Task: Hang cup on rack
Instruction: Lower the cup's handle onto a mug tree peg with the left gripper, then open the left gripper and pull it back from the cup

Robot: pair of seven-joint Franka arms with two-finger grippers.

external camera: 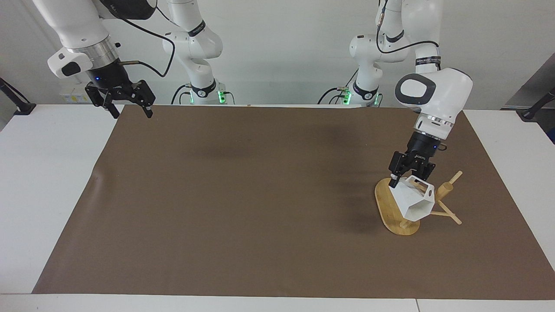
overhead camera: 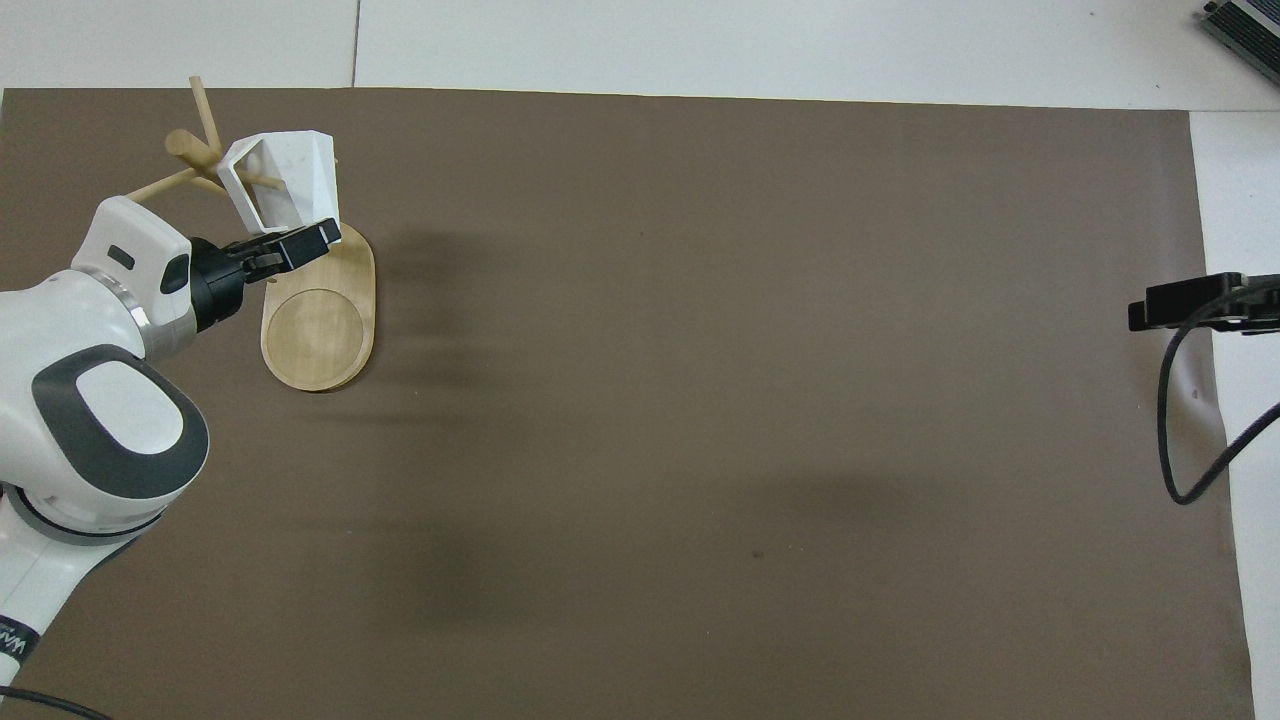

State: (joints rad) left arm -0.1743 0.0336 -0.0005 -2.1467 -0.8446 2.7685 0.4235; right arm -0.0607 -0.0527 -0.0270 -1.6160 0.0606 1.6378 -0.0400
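The white faceted cup [external camera: 414, 203] hangs tilted at the bamboo rack [external camera: 386, 203], over its oval base, with a thin peg passing through its handle. My left gripper [external camera: 407, 180] is just above it, its fingers [external camera: 392, 181] spread around the cup's bottom end and gripping it. In the overhead view the cup [overhead camera: 290, 175] sits against the rack's post and pegs, above the base [overhead camera: 320, 330], with the left gripper [overhead camera: 290, 243] at its nearer end. My right gripper [external camera: 128, 106] is open and empty, raised over the mat's corner at the right arm's end; it also shows in the overhead view [overhead camera: 1180, 300].
A brown mat [external camera: 243, 195] covers most of the white table [external camera: 43, 182]. A black cable [overhead camera: 1180, 440] hangs from the right arm over the mat's edge.
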